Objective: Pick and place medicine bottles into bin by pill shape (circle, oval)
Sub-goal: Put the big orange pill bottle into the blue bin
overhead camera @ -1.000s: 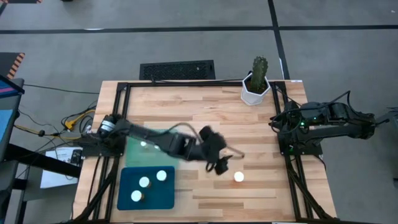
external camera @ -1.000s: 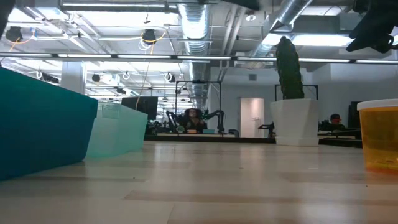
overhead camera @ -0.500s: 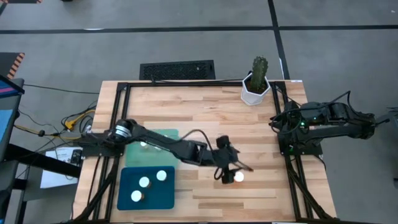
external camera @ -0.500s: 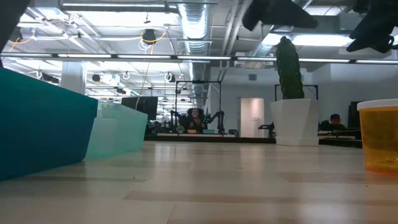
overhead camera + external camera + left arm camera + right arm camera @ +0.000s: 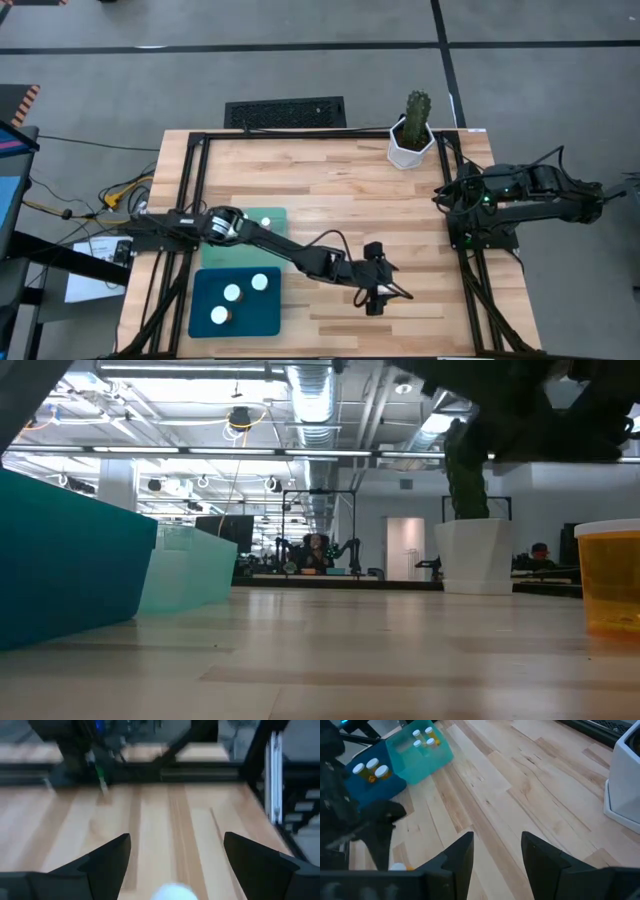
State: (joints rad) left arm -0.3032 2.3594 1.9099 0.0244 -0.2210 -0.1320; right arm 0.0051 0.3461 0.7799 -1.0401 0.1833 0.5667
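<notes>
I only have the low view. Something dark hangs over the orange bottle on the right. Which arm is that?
Observer: The left arm. The high view shows the left gripper directly over that bottle.
Operator: Fingers open?
Observer: Yes. The left wrist view shows them spread, with the bottle's white cap between them.
Operator: And the other arm?
Observer: The right gripper waits open at the table's right edge.
</notes>
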